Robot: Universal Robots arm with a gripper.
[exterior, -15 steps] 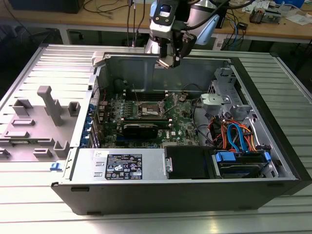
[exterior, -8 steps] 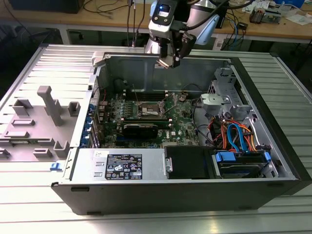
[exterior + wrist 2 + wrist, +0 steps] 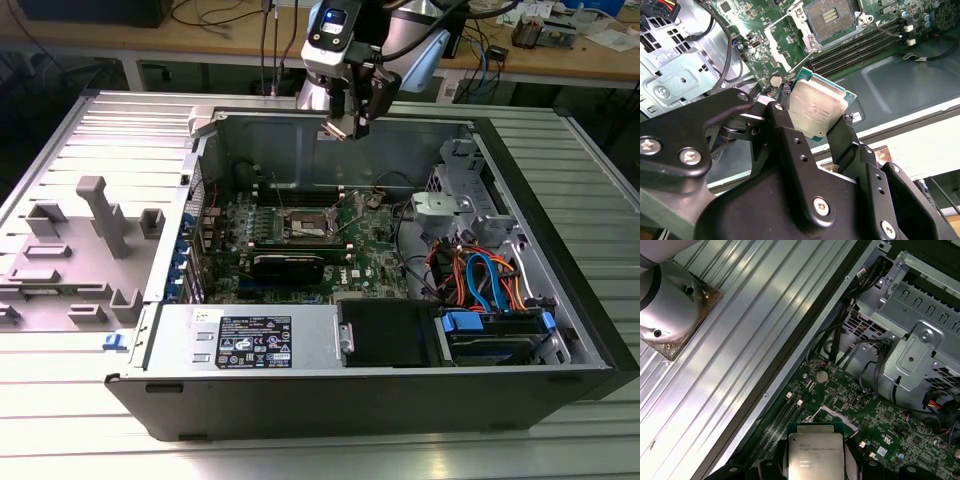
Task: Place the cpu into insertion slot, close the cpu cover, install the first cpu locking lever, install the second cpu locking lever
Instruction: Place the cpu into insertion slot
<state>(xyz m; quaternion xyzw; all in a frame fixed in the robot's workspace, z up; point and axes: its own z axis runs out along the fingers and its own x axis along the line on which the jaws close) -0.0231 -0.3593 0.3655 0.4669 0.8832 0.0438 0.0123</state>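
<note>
- Holding cpu [image 3: 817, 107] clamped in the hand [image 3: 346, 125], top centre of the exterior view.
- Bare insertion slot [image 3: 832, 17], well apart from it.
- All four steps left.

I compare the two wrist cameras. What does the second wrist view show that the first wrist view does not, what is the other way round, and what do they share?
Second wrist view, not the first: the insertion slot, open and empty, its contacts bare.
First wrist view, not the second: the ribbed metal table outside the case, and a silver cylinder on a square plate.
Both wrist views: the cpu, metal top towards the camera, clamped in the gripper above the board; also the silver drive cage and the coin battery.
</note>
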